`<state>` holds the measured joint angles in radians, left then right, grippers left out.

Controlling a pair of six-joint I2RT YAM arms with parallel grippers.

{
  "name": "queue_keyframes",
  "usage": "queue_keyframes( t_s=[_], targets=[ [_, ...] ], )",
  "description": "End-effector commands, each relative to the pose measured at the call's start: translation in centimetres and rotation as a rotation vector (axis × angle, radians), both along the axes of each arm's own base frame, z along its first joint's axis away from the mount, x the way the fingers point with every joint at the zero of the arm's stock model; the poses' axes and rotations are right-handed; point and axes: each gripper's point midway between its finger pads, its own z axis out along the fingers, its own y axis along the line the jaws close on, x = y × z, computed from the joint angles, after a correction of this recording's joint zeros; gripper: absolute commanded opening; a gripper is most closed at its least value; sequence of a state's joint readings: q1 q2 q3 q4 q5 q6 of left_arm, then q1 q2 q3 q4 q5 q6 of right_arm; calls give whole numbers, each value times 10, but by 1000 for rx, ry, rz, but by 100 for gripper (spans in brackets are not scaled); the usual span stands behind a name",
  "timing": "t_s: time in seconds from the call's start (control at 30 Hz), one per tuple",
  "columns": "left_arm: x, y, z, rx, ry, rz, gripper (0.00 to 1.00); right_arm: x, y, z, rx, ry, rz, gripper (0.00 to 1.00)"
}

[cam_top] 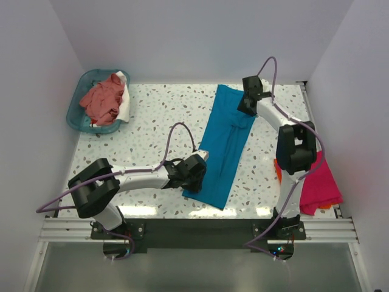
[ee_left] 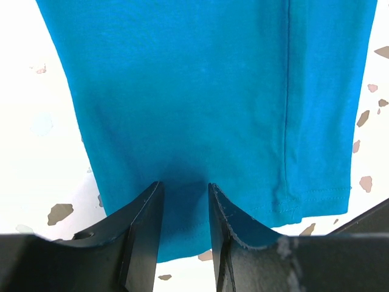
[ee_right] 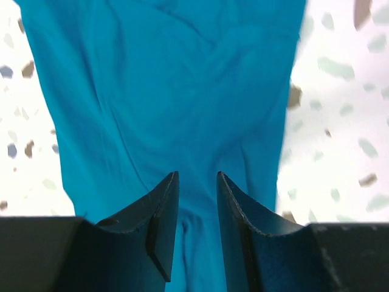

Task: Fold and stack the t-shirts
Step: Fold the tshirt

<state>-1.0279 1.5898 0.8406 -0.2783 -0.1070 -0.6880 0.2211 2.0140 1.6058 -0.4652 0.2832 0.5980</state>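
Note:
A large teal-blue t-shirt [cam_top: 223, 146], folded into a long strip, lies slanted across the middle of the table. My left gripper [cam_top: 197, 171] is over its near hem, jaws apart, with the hem flat between the fingers in the left wrist view [ee_left: 185, 185]. My right gripper [cam_top: 248, 104] is over its far end, jaws apart, with wrinkled cloth [ee_right: 182, 91] beneath it in the right wrist view [ee_right: 197, 177]. A magenta-pink t-shirt [cam_top: 319, 182] lies over an orange one [cam_top: 278, 169] at the right edge. A salmon-pink t-shirt [cam_top: 103, 100] and a white one [cam_top: 124, 100] lie crumpled in the basket.
A translucent teal plastic basket [cam_top: 75, 112] stands at the far left corner. White walls close in the table at the back and on both sides. The speckled tabletop [cam_top: 158, 115] shows bare between basket and teal shirt.

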Motion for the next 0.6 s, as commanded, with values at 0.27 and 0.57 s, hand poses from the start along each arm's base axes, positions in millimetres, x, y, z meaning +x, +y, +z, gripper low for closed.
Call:
queue_keyframes(
  t_s=[0.27, 0.57],
  targets=[
    [1, -1, 1, -5, 2, 9, 40, 61, 2, -63, -121, 115, 83, 34],
    [0, -15, 4, -94, 35, 74, 43, 80, 58, -82, -42, 132, 307, 39]
  ],
)
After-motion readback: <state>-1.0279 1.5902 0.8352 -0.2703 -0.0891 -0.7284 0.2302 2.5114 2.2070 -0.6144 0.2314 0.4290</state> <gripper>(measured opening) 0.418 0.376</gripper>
